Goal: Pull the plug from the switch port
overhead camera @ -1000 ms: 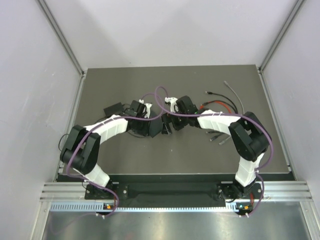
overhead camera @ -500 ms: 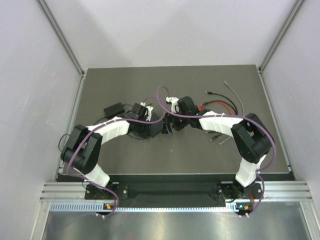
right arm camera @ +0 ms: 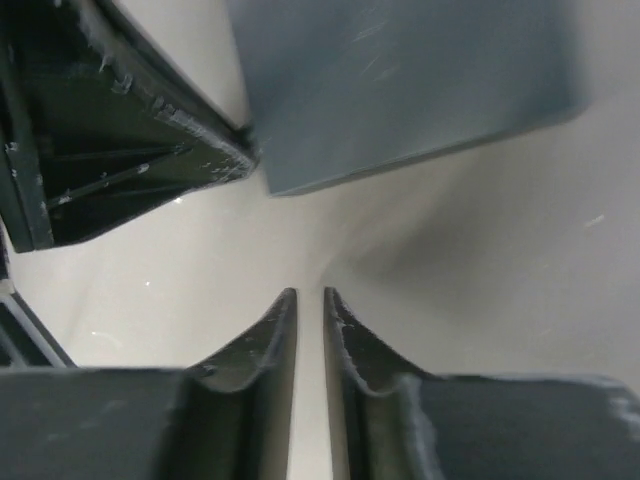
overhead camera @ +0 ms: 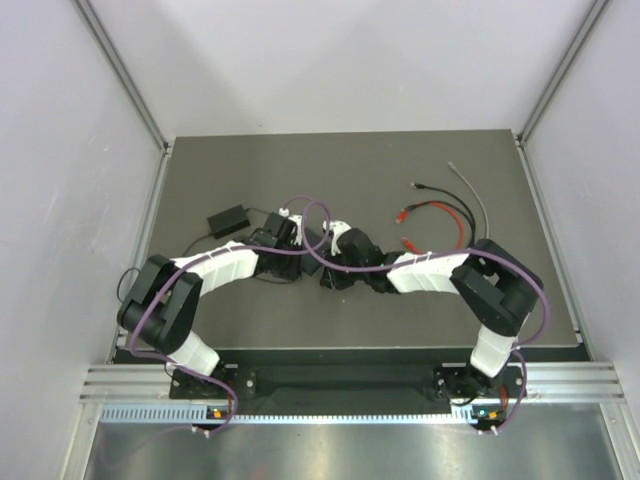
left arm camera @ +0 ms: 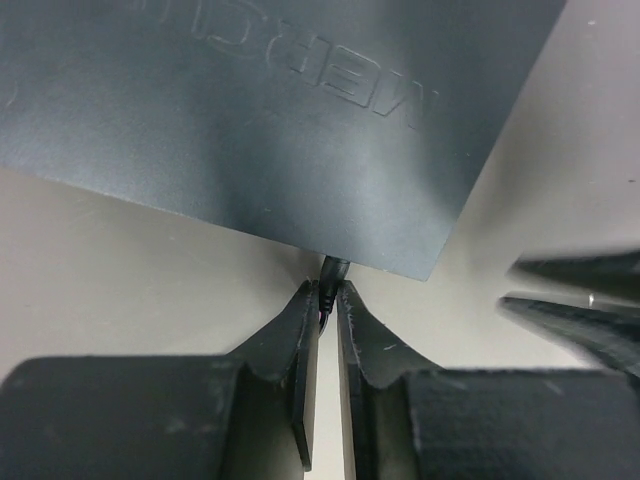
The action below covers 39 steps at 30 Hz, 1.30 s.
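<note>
**Q:** Status of the extraction?

**A:** Not complete. The switch (left arm camera: pixel 250 110) lies flat mid-tabletop (overhead camera: pixel 400 160), between both hands. The left hand (left arm camera: pixel 328 300) is pinched onto the plug (left arm camera: pixel 333 268), which appears seated in the switch's edge. The right hand (right arm camera: pixel 308 300) is closed to a narrow slit, holds nothing and sits near the switch corner. The pull itself is not yet done.

**Q:** Inventory?

**A:** One tabletop, two hands, one switch, one adapter brick (overhead camera: pixel 228 217), apparently three loose cables (overhead camera: pixel 445 208), one plug.
</note>
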Tool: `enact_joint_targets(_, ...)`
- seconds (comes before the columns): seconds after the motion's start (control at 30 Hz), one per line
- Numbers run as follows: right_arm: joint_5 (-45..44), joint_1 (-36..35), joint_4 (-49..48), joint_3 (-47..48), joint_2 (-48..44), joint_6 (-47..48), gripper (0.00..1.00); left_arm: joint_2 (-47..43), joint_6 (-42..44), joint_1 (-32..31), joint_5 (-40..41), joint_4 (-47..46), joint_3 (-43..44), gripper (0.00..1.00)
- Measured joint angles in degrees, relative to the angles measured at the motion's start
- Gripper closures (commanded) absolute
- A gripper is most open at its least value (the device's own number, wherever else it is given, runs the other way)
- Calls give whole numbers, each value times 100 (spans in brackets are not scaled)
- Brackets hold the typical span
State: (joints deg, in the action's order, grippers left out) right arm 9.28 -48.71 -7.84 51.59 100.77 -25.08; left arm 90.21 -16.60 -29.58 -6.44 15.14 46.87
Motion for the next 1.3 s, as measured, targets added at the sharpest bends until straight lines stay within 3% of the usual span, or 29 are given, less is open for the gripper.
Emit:
enact_joint_targets(0.13, -592, -380, -313, -170, 0, -481, 100, 2, -151, -94, 2, -31, -7, 100)
enact_joint_targets(0.63, -2673, -1167, -717, 227, 267, -1196, 100, 7, -498, -96, -166, -142, -66, 100)
enact_joint_targets(1.3, -3836, -1392, -516, 721, 1049, -2024, 100, 4, -595, -22, -269, -387, -164, 100)
